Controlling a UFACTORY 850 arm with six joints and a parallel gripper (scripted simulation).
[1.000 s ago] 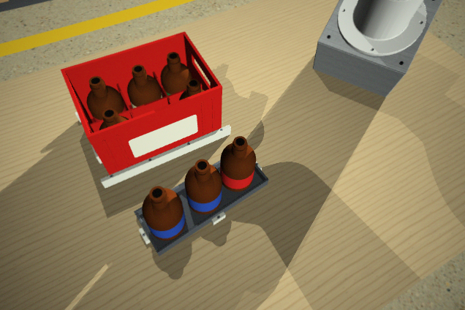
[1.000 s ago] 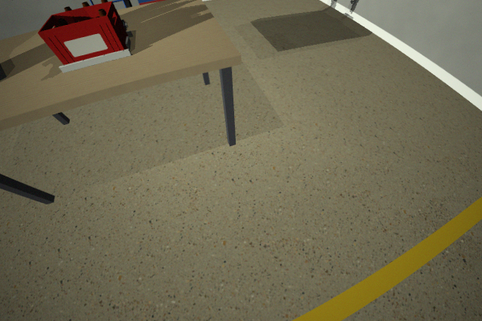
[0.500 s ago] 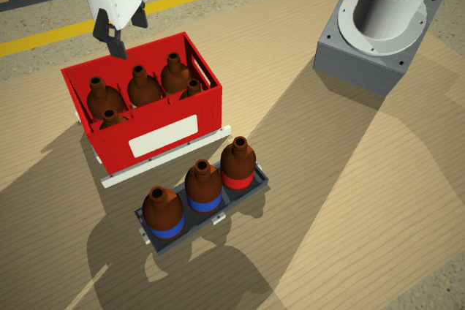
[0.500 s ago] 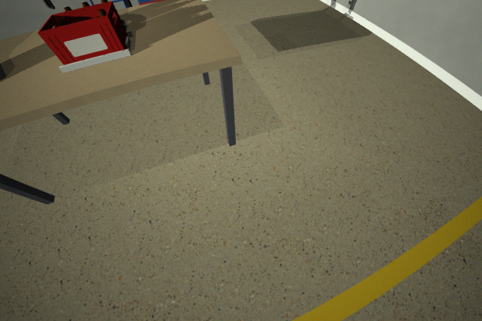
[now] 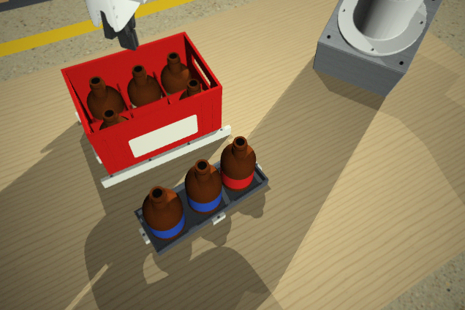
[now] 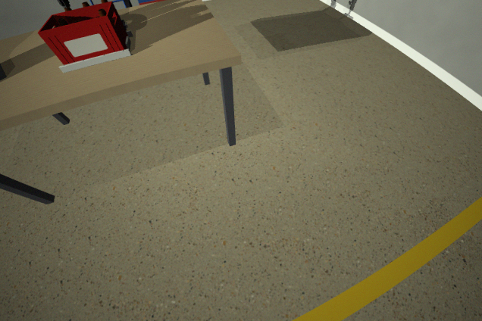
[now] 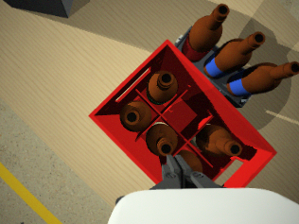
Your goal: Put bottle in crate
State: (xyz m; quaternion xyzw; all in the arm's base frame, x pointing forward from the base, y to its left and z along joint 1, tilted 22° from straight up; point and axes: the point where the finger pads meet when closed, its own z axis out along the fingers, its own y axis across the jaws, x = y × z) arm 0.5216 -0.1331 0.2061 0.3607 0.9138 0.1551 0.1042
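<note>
The end effector (image 5: pixel 128 39) is closed fully and holds nothing; it hangs above the far wall of the crate (image 5: pixel 157 118). No bottle is taken yet, I judge. Next it must open and go toward 5 o'clock, to the tray (image 5: pixel 240 194), where the red-banded bottle (image 5: pixel 237 165) stands, beside a blue-banded one.

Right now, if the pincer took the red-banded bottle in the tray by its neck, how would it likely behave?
The red-banded bottle looks rigid and glossy, so its narrow neck might slip between shut fingers. Its wide body under a slim neck suggests it would hang bottom-heavy. Standing in the shallow tray beside a blue-banded bottle, it could tip if pushed near its mouth.
</note>
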